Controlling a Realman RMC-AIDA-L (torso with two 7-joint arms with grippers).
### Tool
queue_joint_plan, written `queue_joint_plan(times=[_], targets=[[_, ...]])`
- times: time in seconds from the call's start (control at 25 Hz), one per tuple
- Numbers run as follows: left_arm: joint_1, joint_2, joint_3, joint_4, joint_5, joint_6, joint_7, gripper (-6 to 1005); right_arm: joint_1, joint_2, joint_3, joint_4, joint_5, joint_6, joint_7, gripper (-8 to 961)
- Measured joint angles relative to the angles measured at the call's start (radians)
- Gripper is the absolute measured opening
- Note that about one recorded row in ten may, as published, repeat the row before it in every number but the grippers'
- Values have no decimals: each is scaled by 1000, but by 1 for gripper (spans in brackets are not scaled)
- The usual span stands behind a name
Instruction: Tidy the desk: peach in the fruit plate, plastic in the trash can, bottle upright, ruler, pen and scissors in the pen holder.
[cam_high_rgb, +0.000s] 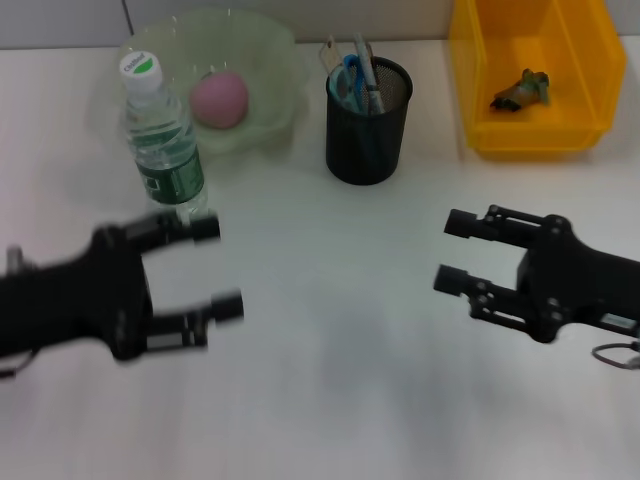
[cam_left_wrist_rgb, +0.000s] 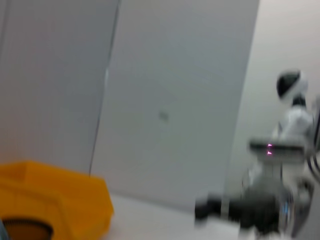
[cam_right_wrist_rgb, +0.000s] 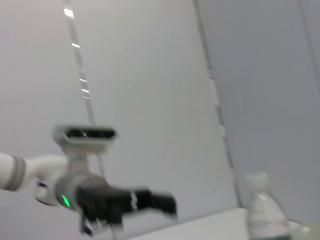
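On the white desk (cam_high_rgb: 330, 340) the clear bottle (cam_high_rgb: 162, 140) stands upright, white cap on top, just in front of the fruit plate (cam_high_rgb: 275, 60). The pink peach (cam_high_rgb: 219, 98) lies in that pale green plate. The black mesh pen holder (cam_high_rgb: 368, 130) holds the light blue scissors (cam_high_rgb: 350, 80) and the grey pen (cam_high_rgb: 368, 65); a clear strip at its left rim looks like the ruler (cam_high_rgb: 331, 60). A crumpled piece of plastic (cam_high_rgb: 521, 92) lies in the yellow trash can (cam_high_rgb: 580, 120). My left gripper (cam_high_rgb: 221, 268) hovers open below the bottle. My right gripper (cam_high_rgb: 449, 252) is open and empty at the right.
The right wrist view shows the bottle (cam_right_wrist_rgb: 262, 212) and the left gripper (cam_right_wrist_rgb: 155, 202) farther off. In the left wrist view the trash can (cam_left_wrist_rgb: 60, 200) sits at the desk's edge, with the right gripper (cam_left_wrist_rgb: 212, 210) opposite. A grey wall stands behind the desk.
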Motion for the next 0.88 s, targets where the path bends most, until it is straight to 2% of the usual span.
queue_joint_plan(times=[0.08,0.2,0.28,0.4,0.72,0.88], targets=[[8,0,-4,-32,34,6,50,731,5,2,-52,-40,-1,-34,51,567],[12,6,-5,-47,47,15,61,800,11,2,-98,-51,-2,-33,76,607],[13,10,-6,-53,52,19,61,846,13,4,-139,-55,-2,-28,84,674],[19,15,-7,-55,56,31,61,846,11,5,-152,-55,-2,-27,74,775],[10,18,-6,-78,91,34,65,846,-8,7,-211,-28,-1,-30,-43,770],[11,10,-5,-123,95,36,128,846,10,8,-231,36,7,-10,-117,771]])
